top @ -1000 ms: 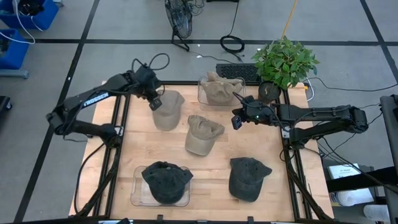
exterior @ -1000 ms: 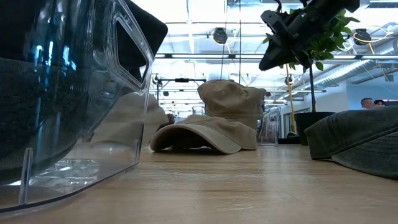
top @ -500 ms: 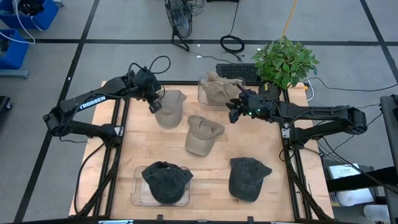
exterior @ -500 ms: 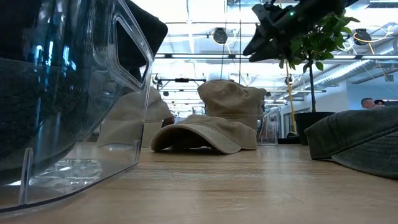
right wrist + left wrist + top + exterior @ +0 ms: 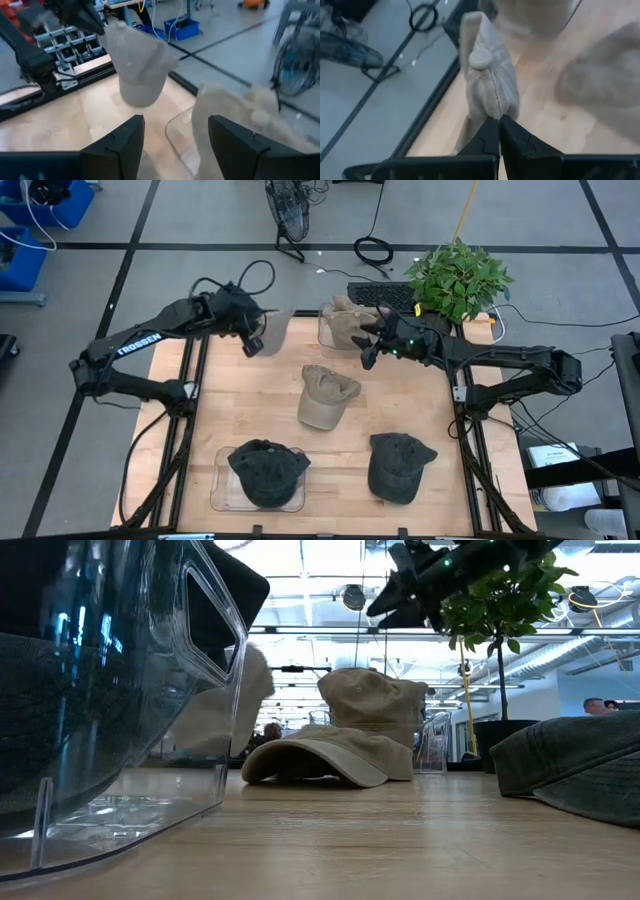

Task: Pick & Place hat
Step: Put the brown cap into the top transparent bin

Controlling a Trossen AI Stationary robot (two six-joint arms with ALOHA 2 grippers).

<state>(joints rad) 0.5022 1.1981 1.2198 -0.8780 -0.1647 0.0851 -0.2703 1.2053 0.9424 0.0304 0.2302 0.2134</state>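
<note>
My left gripper (image 5: 250,342) is shut on a light tan hat (image 5: 277,328), held above the table's far left part; the right wrist view shows this hat (image 5: 137,70) hanging. My right gripper (image 5: 368,352) stands open with nothing between its fingers, beside a clear tray (image 5: 328,338) with tan hats (image 5: 352,322) piled in it at the far edge. In the middle, another tan hat (image 5: 322,395) lies on the table by its brim and rim. My left gripper pinches an edge of the hat's cloth (image 5: 490,111) between its two shut fingers (image 5: 487,137). The hat is lifted clear of the table and hangs beside and below the fingers, seen edge-on from above, its top button (image 5: 481,57) turned to the camera.
At the near left, a black hat (image 5: 265,472) sits in a clear tray (image 5: 222,490). A dark grey hat (image 5: 398,467) lies at the near right. A potted plant (image 5: 455,280) stands on the table's far right part. Bare wood (image 5: 230,415) shows left of the middle hat.
My left gripper has gone up and toward the far edge, lifting the light tan hat clear of the table; it now hangs edge-on. My right gripper has moved toward the far left, to the tray of tan hats, and has opened.
</note>
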